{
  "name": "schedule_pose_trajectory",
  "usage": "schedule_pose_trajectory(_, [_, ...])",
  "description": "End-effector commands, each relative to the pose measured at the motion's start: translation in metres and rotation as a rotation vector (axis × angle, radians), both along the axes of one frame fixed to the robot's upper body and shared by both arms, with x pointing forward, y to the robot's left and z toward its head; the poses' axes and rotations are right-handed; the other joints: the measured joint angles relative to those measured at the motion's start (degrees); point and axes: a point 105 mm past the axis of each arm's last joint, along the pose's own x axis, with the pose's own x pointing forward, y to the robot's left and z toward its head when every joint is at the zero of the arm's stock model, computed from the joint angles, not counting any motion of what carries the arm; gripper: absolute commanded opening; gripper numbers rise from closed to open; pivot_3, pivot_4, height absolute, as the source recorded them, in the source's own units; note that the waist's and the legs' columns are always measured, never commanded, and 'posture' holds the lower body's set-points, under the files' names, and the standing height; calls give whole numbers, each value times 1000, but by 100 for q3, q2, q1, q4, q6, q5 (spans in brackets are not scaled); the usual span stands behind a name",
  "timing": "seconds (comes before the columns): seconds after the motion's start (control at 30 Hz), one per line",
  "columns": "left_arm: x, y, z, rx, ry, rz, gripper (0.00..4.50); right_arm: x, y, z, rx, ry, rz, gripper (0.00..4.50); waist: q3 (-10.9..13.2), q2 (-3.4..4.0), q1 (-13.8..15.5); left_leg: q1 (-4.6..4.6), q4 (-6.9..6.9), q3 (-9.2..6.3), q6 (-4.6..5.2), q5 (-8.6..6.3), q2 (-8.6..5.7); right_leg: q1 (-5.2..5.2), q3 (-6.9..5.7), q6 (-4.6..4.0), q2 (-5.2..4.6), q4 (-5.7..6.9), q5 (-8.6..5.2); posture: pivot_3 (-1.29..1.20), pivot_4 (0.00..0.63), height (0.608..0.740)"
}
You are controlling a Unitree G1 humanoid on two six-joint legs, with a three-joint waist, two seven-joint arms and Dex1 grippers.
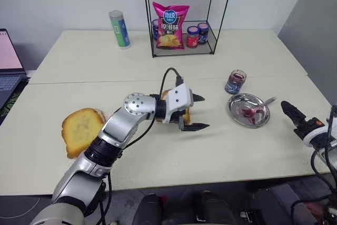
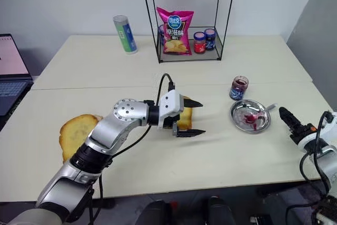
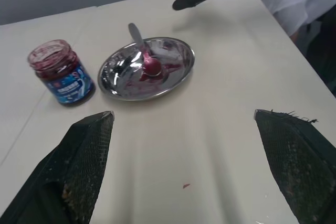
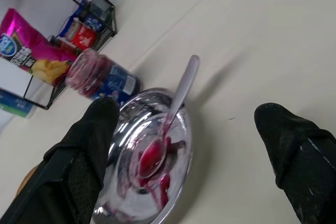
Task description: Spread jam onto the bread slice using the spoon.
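the left gripper [image 1: 194,113] is hovering wide open and empty over the bread slice [image 1: 185,114], left of the steel dish [image 1: 235,110]; right gripper [image 4: 194,145] gaping empty beside it, spoon [image 3: 144,52] lying inside, jam jar [image 1: 235,81] just behind; spreading doesn't look finished.

You had a cream-coloured table [image 1: 158,146] under everything. The round steel dish [image 3: 178,56] shone silver with dark red-purple smears, and the slim silver spoon [image 3: 137,38] lying in it carried a red-stained bowl. The small clear glass jar [image 3: 62,73] wore a blue label with white marks, its inside coated in dark red-purple jam [image 3: 47,55]. The squarish toast slice [image 2: 185,118] was golden-brown. Both hands had black fingers [image 3: 79,166].
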Motion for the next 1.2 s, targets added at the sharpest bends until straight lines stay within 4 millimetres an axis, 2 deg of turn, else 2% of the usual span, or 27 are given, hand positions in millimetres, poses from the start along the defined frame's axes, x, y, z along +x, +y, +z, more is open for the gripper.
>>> schedule_pose_trajectory(0.03, [-5, -5, 12, -31, -50, -19, 4480, 17, -4, 5, 9, -32, 4, 4500, -1, 2, -10, 0, -1, 0, 0, 0, -1, -1, 0, 0, 1, 0, 0, 0, 150, 740])
schedule_pose_trajectory(0.27, [-10, -3, 10, -53, -38, 25, 4480, 47, 2, -12, 9, 0, 29, 4500, -1, 6, -27, 0, -3, -5, 0, 0, 4, 0, -3, 1, 17, -1, -1, 0, 150, 740])
schedule_pose_trajectory(0.47, [-13, -1, 11, -56, -22, 41, 4480, 67, 5, -14, 22, -24, 30, 4500, -2, 6, -37, 9, 2, 8, 0, 0, 5, 2, 15, 12, 17, 3, 7, 0, 150, 740])
schedule_pose_trajectory(0.63, [-12, 1, 12, -52, -22, 52, 4480, 74, 9, -12, 54, -43, 53, 4500, -2, 6, -41, 14, 3, 23, -1, 0, 6, 1, 36, 17, 19, 3, 11, 0, 150, 740])
schedule_pose_trajectory(0.87, [-9, 2, 15, -56, -24, 62, 4480, 73, 14, -10, 105, -57, 91, 4500, -2, 6, -42, 16, 2, 30, 0, 0, 9, 0, 45, 17, 19, 2, 11, 0, 150, 740])
schedule_pose_trajectory(0.97, [-10, 2, 15, -56, -22, 60, 4500, 74, 13, -10, 107, -58, 89, 3978, -2, 6, -41, 17, 1, 30, -1, 0, 10, 0, 45, 17, 20, 3, 11, 0, 150, 740])
schedule_pose_trajectory(1.2, [-9, 2, 16, -55, -24, 65, 4500, 74, 6, -8, 120, -65, 55, 2274, -2, 6, -40, 15, 1, 32, 0, 0, 9, -1, 48, 17, 19, 1, 11, 0, 150, 740])
